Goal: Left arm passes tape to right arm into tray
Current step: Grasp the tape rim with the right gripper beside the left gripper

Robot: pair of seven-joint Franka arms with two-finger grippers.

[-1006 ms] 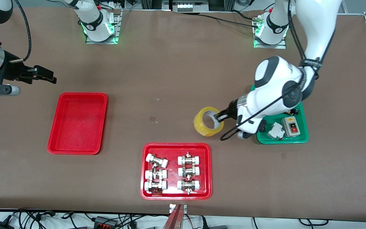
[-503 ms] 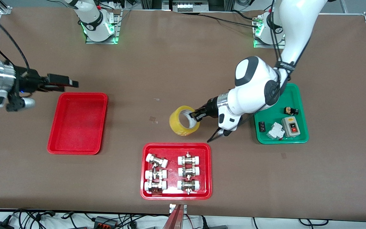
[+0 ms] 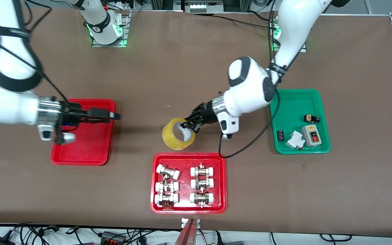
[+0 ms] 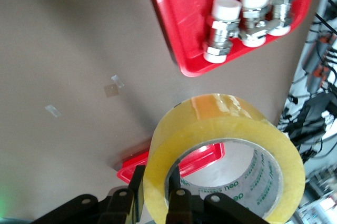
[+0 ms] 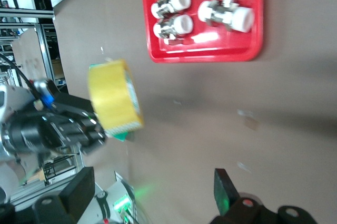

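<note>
The yellow tape (image 3: pixel 178 134) is held in the air by my left gripper (image 3: pixel 190 124), which is shut on the roll's wall, one finger inside the core and one outside. It hangs over the bare table just above the fittings tray. In the left wrist view the tape (image 4: pixel 226 145) fills the frame between the fingers (image 4: pixel 178 203). My right gripper (image 3: pixel 109 115) is open and empty over the plain red tray (image 3: pixel 83 132), pointing toward the tape. The right wrist view shows the tape (image 5: pixel 113 101) farther off and my open gripper (image 5: pixel 152 192).
A red tray of white-capped metal fittings (image 3: pixel 188 182) lies nearer the front camera, below the tape. A green tray (image 3: pixel 299 121) with a switch box and small parts lies toward the left arm's end. Small tape scraps (image 3: pixel 164 127) lie on the brown table.
My left gripper has carried the tape toward the right arm's end of the table. My right gripper has moved from beside the plain red tray to over it, toward the tape.
</note>
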